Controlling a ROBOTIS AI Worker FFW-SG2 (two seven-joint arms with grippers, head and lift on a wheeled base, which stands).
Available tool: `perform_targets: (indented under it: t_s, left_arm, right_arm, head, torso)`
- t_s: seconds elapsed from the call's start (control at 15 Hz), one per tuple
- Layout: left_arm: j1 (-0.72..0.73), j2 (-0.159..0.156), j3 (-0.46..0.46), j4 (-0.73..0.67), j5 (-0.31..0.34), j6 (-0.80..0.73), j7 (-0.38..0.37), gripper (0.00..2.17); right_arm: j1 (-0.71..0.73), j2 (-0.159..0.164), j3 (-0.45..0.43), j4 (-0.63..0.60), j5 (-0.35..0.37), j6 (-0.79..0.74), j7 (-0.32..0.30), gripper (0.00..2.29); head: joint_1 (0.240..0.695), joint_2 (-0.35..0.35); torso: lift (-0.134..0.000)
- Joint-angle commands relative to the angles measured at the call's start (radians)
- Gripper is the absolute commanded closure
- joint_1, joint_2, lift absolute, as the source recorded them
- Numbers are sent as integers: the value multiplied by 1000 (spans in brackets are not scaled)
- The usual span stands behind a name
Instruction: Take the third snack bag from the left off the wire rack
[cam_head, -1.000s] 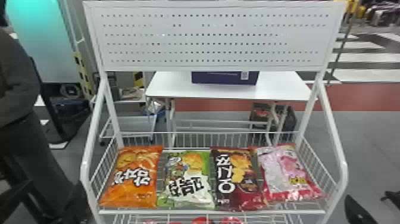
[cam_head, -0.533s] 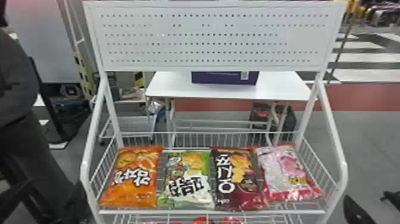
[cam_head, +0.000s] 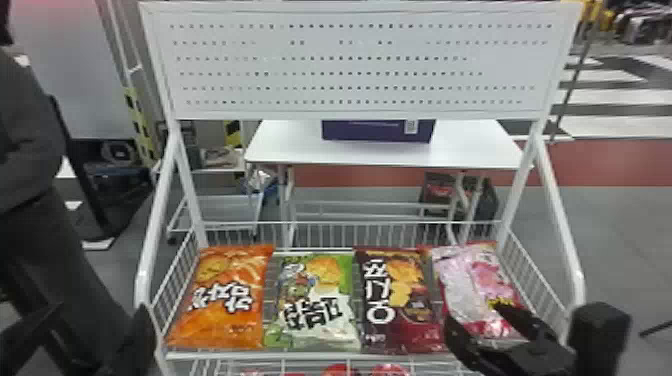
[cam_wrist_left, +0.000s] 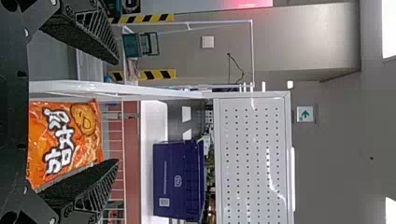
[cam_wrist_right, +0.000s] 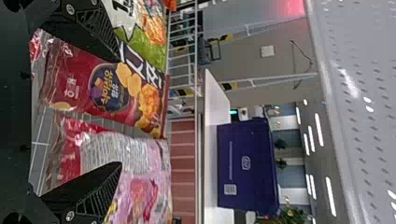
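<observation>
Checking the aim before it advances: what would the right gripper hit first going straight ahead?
Likely the dark red snack bag, near its edge beside the pink bag; depth is unclear.

You've got a white wire rack (cam_head: 530, 280). Four bags lie flat on its shelf, side by side, close together. From the left: orange bag (cam_head: 225, 300), green bag (cam_head: 312, 302), dark red bag (cam_head: 395, 300), pink bag (cam_head: 472, 287).

A white table (cam_head: 475, 150) carries a dark blue box (cam_head: 378, 131). The floor (cam_head: 615, 235) is grey, with a red-brown band (cam_head: 600, 165) beyond it and white stripes (cam_head: 620, 127) farther off. A yellow-and-black striped post (cam_head: 134, 107) stands left.
</observation>
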Motion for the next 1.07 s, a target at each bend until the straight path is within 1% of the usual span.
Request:
perform_targets:
  t_s: [0.0,0.13,0.27,0.33,0.4,0.47,0.53,0.6,0.73,1.0]
  left_arm:
    - [4,5,-1,-1,-2,0,0,144]
    - [4,11,4,0,-2,3,0,144]
    - [3,13,7,3,-2,3,0,144]
    - [0,16,8,6,-2,3,0,144]
    - [-3,16,7,11,-2,6,0,144]
    - [-6,16,7,14,-2,6,0,144]
    - [-9,16,7,17,-2,6,0,144]
    - [-19,16,7,20,1,6,0,144]
    - [-23,16,4,22,0,6,0,144]
    - [-25,19,2,20,-3,31,0,144]
  right_arm:
    - [-159,22,136,138,37,40,-4,107]
    - [-247,50,208,244,59,52,-9,110]
    - [-293,68,240,319,85,55,-21,110]
    - [-313,71,248,354,86,58,-21,110]
    - [-334,73,247,376,86,98,-21,198]
    - [-345,71,242,382,85,132,-21,603]
    - [-347,71,237,382,82,156,-21,1733]
    - [-344,71,231,380,80,187,-15,2246]
    - [-333,62,231,347,88,178,28,2243]
    - [-305,61,219,271,70,187,39,2243]
  head:
    - [499,0]
    - [499,0]
    - [499,0]
    - [499,0]
    - [499,0]
    - [499,0]
    - [499,0]
    - [499,0]
    - [499,0]
    - [499,0]
  torso:
    - [0]
    - [0]
    - [0]
    - [0]
    - [0]
    - [0]
    - [0]
    - [0]
    - [0]
    - [0]
